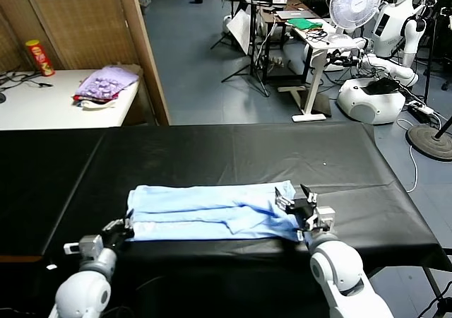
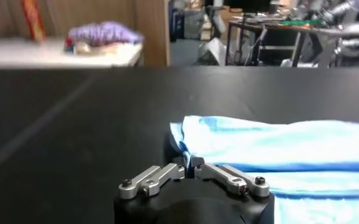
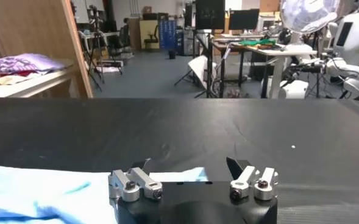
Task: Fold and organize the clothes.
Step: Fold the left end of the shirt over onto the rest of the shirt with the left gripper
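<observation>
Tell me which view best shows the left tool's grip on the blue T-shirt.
The left wrist view: the left tool is shut on the corner of the T-shirt, seen close up. The head view shows that tool at the shirt's near left corner, the pinch itself small. The right wrist view shows only the shirt's other end.

A black-covered counter (image 1: pixel 233 155) fills the foreground, and beyond it lies a blue-grey floor (image 1: pixel 205 63). At the far left stands a white side table (image 1: pixel 56 102) carrying a purple patterned cloth pile (image 1: pixel 106 85) and a red and yellow canister (image 1: pixel 39 56), backed by a wooden screen (image 1: pixel 85 21) with woven panels. Farther back right are cluttered desks (image 1: pixel 296 14), black stands (image 1: pixel 251 56), a white fan (image 1: pixel 355 3) and white robots (image 1: pixel 395 28) parked on the floor.
</observation>
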Controlling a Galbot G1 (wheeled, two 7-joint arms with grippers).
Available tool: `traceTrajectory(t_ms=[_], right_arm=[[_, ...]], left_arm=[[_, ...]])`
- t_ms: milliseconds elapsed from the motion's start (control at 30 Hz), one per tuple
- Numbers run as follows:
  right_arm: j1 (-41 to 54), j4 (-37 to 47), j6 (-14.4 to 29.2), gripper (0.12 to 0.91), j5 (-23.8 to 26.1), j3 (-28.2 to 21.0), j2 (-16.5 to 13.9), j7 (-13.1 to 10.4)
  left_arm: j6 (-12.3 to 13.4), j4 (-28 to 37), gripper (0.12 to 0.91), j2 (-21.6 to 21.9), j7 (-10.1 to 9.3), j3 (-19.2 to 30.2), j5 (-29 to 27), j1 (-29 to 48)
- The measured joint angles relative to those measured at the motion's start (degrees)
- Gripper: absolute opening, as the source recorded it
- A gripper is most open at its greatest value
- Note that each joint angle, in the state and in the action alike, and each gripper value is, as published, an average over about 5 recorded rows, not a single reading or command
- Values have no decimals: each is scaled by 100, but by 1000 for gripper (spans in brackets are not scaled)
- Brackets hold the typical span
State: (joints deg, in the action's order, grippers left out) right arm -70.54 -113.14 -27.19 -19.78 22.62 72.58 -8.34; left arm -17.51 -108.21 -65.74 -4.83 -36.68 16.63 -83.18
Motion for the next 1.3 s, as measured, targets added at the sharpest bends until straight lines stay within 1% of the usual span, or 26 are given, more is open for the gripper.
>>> traceTrajectory(t_ms=[100, 200, 300, 400, 500, 600, 767, 833, 900, 967, 1133, 1300], right_arm=[[-20, -46, 0, 798, -10, 16, -4, -3], [-27, -73, 0, 798, -10, 12, 8, -9], [-43, -81, 1, 798, 10, -11, 48, -18], [-75, -97, 1, 798, 56, -30, 98, -25], [-122, -125, 1, 798, 88, -11, 121, -26], [-184, -141, 4, 798, 118, 42, 137, -26], [-282, -155, 8, 798, 220, 126, 186, -27], [-316, -162, 7, 798, 259, 156, 195, -28], [-339, -164, 5, 798, 288, 179, 202, -29], [-351, -162, 3, 798, 307, 188, 212, -30], [-336, -117, 2, 798, 336, 156, 260, -32], [-285, -62, 2, 798, 351, 99, 293, -32]], left_arm=[[249, 168, 157, 332, 10, -211, -676, -73], [453, 317, 157, 720, -26, -467, -1194, -180], [459, 352, 157, 1016, -70, -665, -1428, -264], [349, 232, 157, 1110, -157, -715, -1425, -282], [145, -59, 157, 1018, -286, -588, -1202, -241], [-140, -456, 157, 803, -429, -290, -768, -156], [-666, -1091, 157, 355, -741, 434, 375, 103], [-811, -1224, 157, 143, -883, 743, 842, 228], [-879, -1284, 157, -83, -1002, 1026, 1195, 357], [-908, -1301, 157, -308, -1089, 1271, 1410, 480], [-946, -1265, 157, -743, -1268, 1666, 1659, 749], [-956, -1344, 157, -977, -1346, 1859, 1765, 859]])
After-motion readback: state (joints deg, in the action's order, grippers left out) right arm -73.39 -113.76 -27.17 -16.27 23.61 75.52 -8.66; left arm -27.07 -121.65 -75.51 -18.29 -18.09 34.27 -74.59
